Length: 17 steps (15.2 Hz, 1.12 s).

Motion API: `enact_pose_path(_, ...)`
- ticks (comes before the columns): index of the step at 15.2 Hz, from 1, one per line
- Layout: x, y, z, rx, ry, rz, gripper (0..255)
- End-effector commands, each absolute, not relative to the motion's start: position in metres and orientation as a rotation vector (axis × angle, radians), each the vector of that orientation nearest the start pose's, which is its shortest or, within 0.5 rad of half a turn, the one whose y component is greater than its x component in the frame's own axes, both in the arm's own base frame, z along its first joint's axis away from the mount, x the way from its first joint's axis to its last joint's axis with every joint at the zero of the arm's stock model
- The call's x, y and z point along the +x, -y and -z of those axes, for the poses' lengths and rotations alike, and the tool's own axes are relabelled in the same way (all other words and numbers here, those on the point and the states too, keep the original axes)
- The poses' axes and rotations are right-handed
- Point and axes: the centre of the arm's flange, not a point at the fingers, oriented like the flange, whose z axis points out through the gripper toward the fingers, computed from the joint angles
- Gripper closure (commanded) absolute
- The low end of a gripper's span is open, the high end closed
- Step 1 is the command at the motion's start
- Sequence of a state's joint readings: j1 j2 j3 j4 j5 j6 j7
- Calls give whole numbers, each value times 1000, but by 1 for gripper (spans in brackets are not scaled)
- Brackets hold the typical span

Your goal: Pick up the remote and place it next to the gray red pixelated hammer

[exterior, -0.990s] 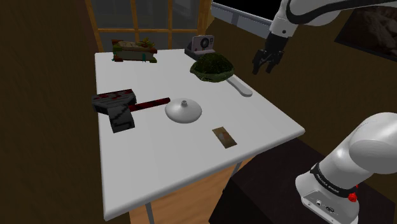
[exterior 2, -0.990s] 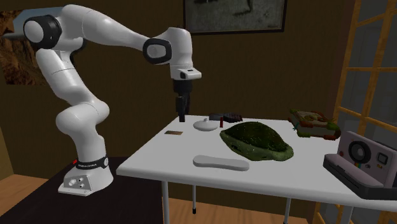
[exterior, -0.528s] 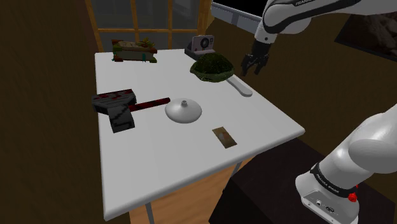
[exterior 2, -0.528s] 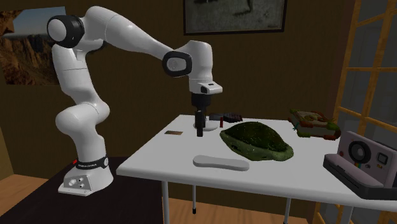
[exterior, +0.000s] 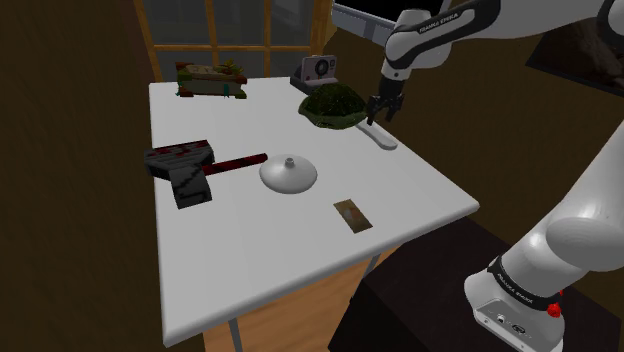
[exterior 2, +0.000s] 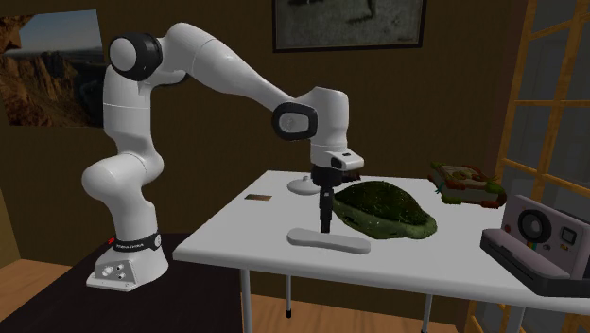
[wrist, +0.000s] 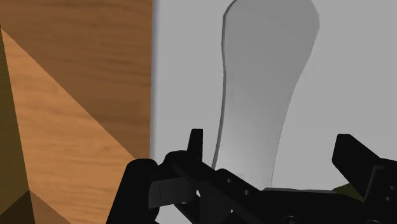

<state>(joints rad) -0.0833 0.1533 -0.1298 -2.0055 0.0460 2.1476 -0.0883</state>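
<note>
The remote (exterior: 381, 137) is a plain pale grey, long curved slab lying near the table edge at the shoulder view's right, beside a dark green mound. My black gripper (exterior: 378, 116) hangs just above it, pointing down, fingers open. In the second exterior view the gripper (exterior 2: 325, 227) stands over the remote (exterior 2: 331, 241) near its middle. The wrist view shows the remote (wrist: 267, 83) running between the spread fingers (wrist: 195, 145), which do not touch it. The grey and red pixelated hammer (exterior: 190, 168) lies far across the table toward the shoulder view's left.
On the white table (exterior: 250, 270) are a dark green mound (exterior: 335, 105), an instant camera (exterior: 318, 70), a white domed lid (exterior: 289, 175), a small brown card (exterior: 351, 214) and a green-red box (exterior: 210, 78). The table edge (wrist: 154, 76) runs close beside the remote.
The arm has swung from off the table's side toward the remote and come down over it. The fingers stayed open. Nothing on the table has moved.
</note>
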Motion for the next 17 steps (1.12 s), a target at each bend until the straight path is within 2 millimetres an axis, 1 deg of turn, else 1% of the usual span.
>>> enact_pose_path(1, 577, 124, -368, -3116, -231, -13, 0)
enact_pose_path(8, 577, 124, -334, -3116, -231, -13, 0)
enact_pose_path(15, 577, 124, -334, -3116, -231, -13, 0)
enact_pose_path(16, 577, 124, -333, -3116, -231, -13, 255)
enact_pose_path(17, 578, 124, -333, -3116, -231, -13, 255)
